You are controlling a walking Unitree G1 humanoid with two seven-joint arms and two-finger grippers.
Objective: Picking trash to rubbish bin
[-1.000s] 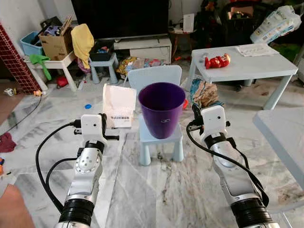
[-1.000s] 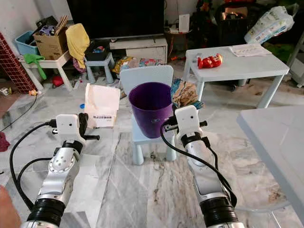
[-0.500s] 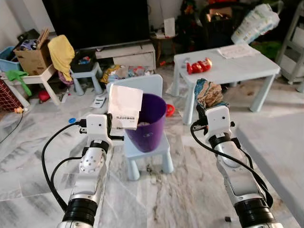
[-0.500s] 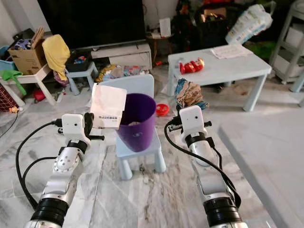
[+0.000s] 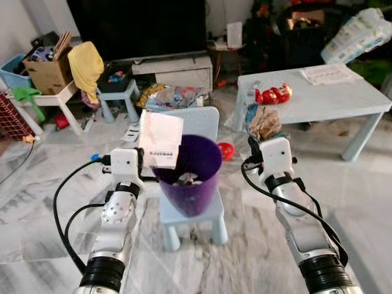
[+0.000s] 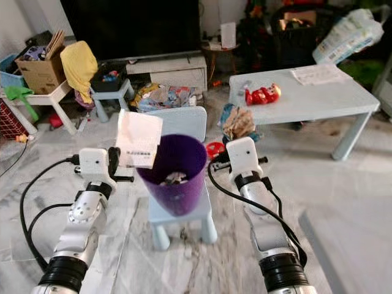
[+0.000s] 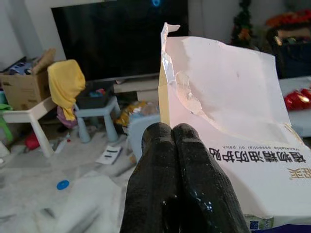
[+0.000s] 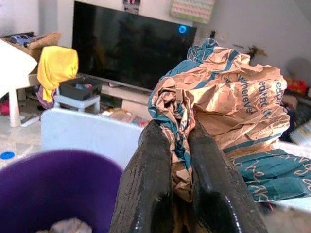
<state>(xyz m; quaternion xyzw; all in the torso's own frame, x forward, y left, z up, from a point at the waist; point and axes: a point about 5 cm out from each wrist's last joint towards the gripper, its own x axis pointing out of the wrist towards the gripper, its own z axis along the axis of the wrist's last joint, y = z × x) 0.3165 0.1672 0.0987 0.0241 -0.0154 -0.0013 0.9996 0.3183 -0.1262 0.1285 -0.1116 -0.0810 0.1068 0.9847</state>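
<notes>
Paper on both sides, so light stuff, no real weight to fight. Left hand (image 7: pixel 171 145) has its fingers pressed together on the edge of a white thin-card box (image 5: pixel 160 139), torn along the top, printed label low down; it's flat and semi-stiff, prob. flops or catches air once let go, so pinch at the edge works but it needs to be over the opening before release. It hangs just above the left rim of the purple bin (image 5: pixel 190 182), partly overlapping it in the head views. Right hand (image 8: pixel 179 145) is clamped on a crumpled brown-and-teal paper wad (image 8: pixel 221 102), soft, springy, easy to crush, grip sits in the folds at the bottom of the wad; held up beside the bin's right side, not over it yet. Bin stands on a small light-blue child's chair (image 5: pixel 195 119), already some scraps inside; looks light and tippable, so a knock from either arm could shove it off the seat, imo. Chair back rises behind the bin, limits reach from the far side. Around: pale bench (image 5: pixel 318 98) to the right w/ a red toy (image 5: pixel 271 95) and papers, TV (image 5: pixel 138 27) and low cabinet behind, cardboard box (image 5: pixel 46 61), yellow cloth (image 5: pixel 84 61), clutter on the marble floor. Nothing between hands and bin opening.
</notes>
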